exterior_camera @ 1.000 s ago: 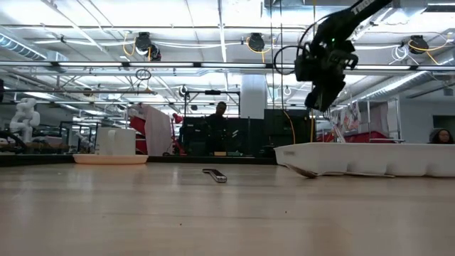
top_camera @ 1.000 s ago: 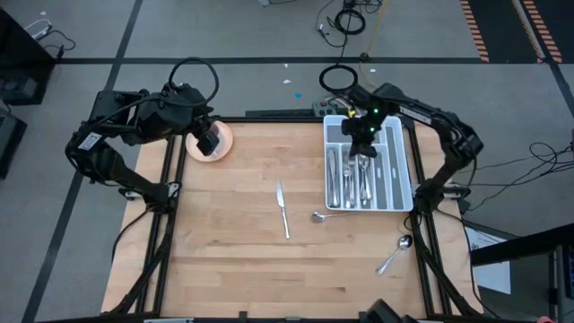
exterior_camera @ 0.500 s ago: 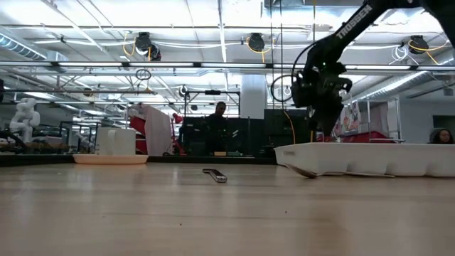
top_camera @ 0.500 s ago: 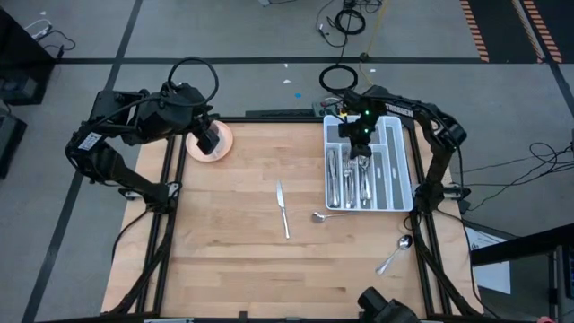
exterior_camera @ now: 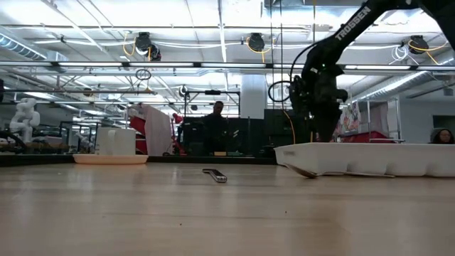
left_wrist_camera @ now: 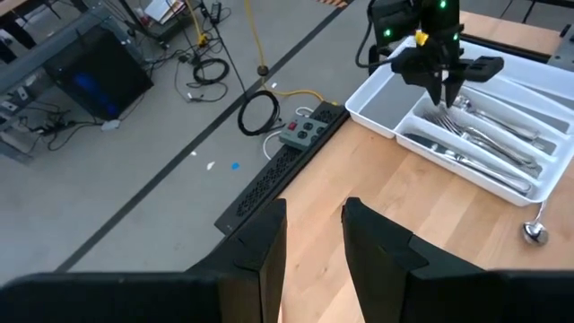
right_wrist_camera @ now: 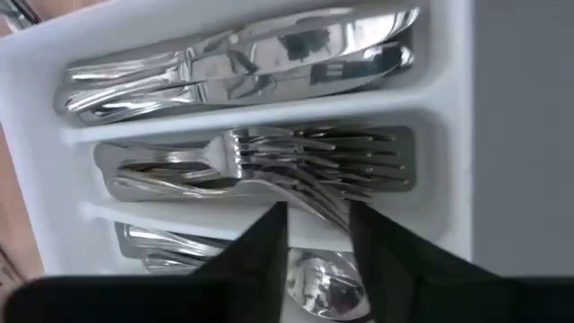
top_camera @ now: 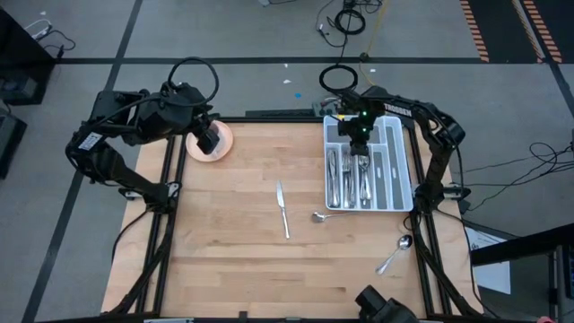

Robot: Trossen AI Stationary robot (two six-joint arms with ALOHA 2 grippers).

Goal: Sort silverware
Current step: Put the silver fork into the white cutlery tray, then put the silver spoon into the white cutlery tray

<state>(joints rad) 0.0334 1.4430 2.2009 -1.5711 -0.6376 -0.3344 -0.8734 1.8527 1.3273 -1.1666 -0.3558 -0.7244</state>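
Note:
A white divided tray [top_camera: 408, 179] at the table's far right holds sorted silverware: knives [right_wrist_camera: 269, 54], forks [right_wrist_camera: 341, 161] and spoons [right_wrist_camera: 314, 283], each kind in its own compartment. My right gripper [right_wrist_camera: 318, 238] points down into the tray's far end [top_camera: 359, 144], open. Its fingers stand on either side of the tines of the topmost fork [right_wrist_camera: 300, 199], which lies on the other forks. A knife [top_camera: 282, 208] and two spoons [top_camera: 325, 215] [top_camera: 395, 255] lie loose on the table. My left gripper [left_wrist_camera: 314, 233] waits open at the far left [top_camera: 213, 144].
A pink saucer [top_camera: 224, 135] sits under my left gripper at the far left edge. In the low view the knife [exterior_camera: 215, 174] lies mid-table and one spoon [exterior_camera: 306, 172] rests against the tray's wall [exterior_camera: 370, 158]. Bare wood covers the table's near half.
My right gripper has come down from above the tray until its fingertips are inside the tray's far end, and it has tipped to point more steeply down. The left arm has kept still.

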